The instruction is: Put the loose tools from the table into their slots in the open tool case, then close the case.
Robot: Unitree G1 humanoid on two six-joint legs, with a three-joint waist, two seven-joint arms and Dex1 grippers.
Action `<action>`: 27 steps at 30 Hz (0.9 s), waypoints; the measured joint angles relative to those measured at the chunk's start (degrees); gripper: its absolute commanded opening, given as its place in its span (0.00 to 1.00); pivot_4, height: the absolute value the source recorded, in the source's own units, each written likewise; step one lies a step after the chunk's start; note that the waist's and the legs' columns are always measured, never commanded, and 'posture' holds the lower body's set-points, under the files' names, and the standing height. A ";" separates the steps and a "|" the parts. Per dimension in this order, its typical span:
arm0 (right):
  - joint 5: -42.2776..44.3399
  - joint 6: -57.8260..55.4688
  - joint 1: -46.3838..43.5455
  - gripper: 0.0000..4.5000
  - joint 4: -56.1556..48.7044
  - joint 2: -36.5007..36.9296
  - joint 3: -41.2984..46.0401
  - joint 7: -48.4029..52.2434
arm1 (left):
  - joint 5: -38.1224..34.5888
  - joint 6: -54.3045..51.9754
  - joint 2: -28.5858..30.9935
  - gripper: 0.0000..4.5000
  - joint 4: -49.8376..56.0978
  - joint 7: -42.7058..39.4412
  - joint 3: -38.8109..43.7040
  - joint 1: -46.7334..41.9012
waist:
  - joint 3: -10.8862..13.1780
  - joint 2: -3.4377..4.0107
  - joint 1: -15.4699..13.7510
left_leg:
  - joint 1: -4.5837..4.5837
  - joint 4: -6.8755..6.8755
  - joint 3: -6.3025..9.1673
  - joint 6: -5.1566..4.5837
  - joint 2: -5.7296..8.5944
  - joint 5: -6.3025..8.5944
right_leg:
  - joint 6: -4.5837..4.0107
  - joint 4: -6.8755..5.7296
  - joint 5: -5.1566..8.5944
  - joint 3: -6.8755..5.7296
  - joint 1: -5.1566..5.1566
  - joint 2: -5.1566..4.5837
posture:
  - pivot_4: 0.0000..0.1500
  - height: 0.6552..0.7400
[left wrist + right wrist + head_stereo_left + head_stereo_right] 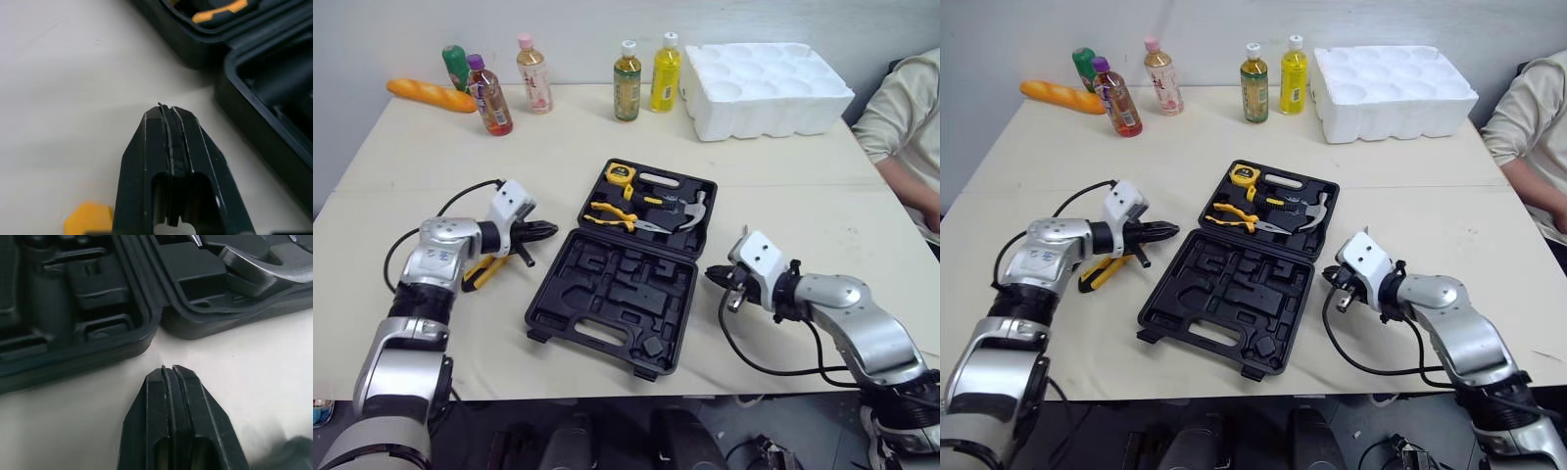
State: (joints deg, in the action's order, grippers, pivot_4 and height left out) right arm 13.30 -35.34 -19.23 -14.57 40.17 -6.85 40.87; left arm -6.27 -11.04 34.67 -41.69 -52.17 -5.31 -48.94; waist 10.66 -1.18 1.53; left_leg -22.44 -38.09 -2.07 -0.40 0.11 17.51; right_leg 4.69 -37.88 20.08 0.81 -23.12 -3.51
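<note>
Across the white desk (783, 196), a foam tray (769, 88) fills the far right corner and the open tool case (617, 284) lies in the middle. A bread loaf (431, 95) and five bottles (626, 83) line the far edge. The case's far half holds a hammer (690, 211), pliers (612, 217) and a tape measure (621, 173). One yellow-handled tool (487, 271) lies loose on the desk left of the case, under the left arm. Near the case's left edge the left jaws are clenched on nothing; just beside its right edge the right jaws are clenched too, and empty
</note>
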 measured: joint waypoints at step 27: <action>-7.09 0.39 -7.13 0.01 7.28 -4.38 -3.61 2.94 | 0.86 -11.44 0.15 0.00 24.31 -7.96 1.68 13.93 | -0.02 -0.01 0.18 | -0.63 -0.59 0.04 0.05 -0.09 -0.03 | 0.01 -0.55 -0.01 -0.32 -0.62 -0.06 | 1.00 1.00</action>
State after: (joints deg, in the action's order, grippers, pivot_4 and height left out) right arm 6.21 -34.95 -26.36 -7.28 35.79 -10.45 43.81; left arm -5.41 -22.49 34.82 -17.39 -60.13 -3.64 -35.01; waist 10.65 -1.19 1.71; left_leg -23.07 -38.68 -2.03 -0.34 0.03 17.47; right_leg 4.69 -38.43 20.07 0.49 -23.74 -3.57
